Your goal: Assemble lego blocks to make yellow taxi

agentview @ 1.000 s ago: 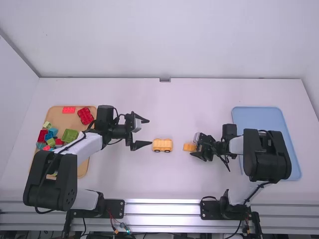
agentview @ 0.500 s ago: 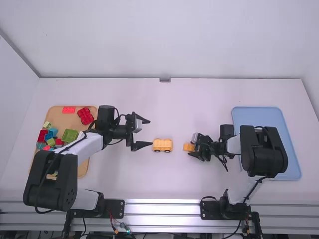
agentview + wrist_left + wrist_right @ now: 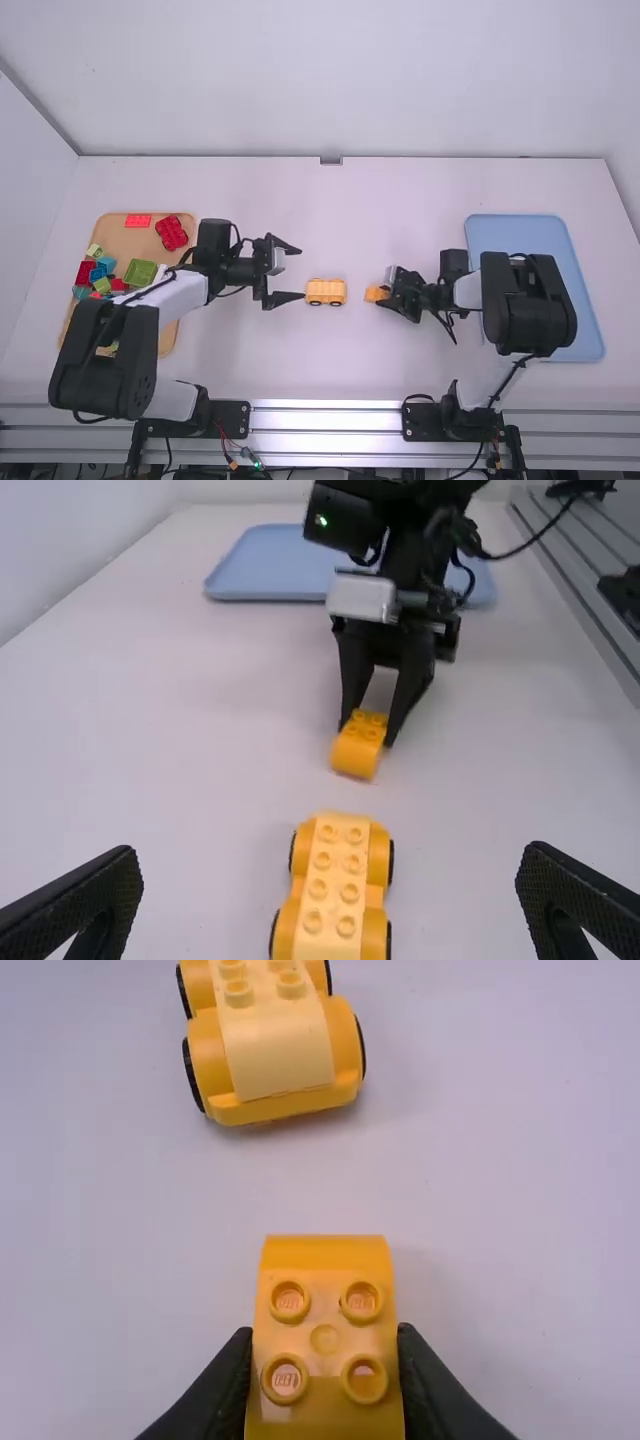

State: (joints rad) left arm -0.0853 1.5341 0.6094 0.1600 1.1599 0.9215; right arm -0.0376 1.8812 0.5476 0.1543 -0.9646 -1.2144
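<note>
High view, left gripper (image 3: 302, 272): spread wide, near one end of the yellow plastic wheeled base (image 3: 326, 291), which sits on the white surface (image 3: 330, 370).
High view, right gripper (image 3: 383, 290): pinching a yellow-orange plastic block with a curved end (image 3: 373, 293), between the base and the blue tray (image 3: 515, 228).
Left wrist view, left gripper (image 3: 329, 880): fingers well apart, base between (studs up).
Right wrist view, block: clasped by its sides, apart from the base.
</note>
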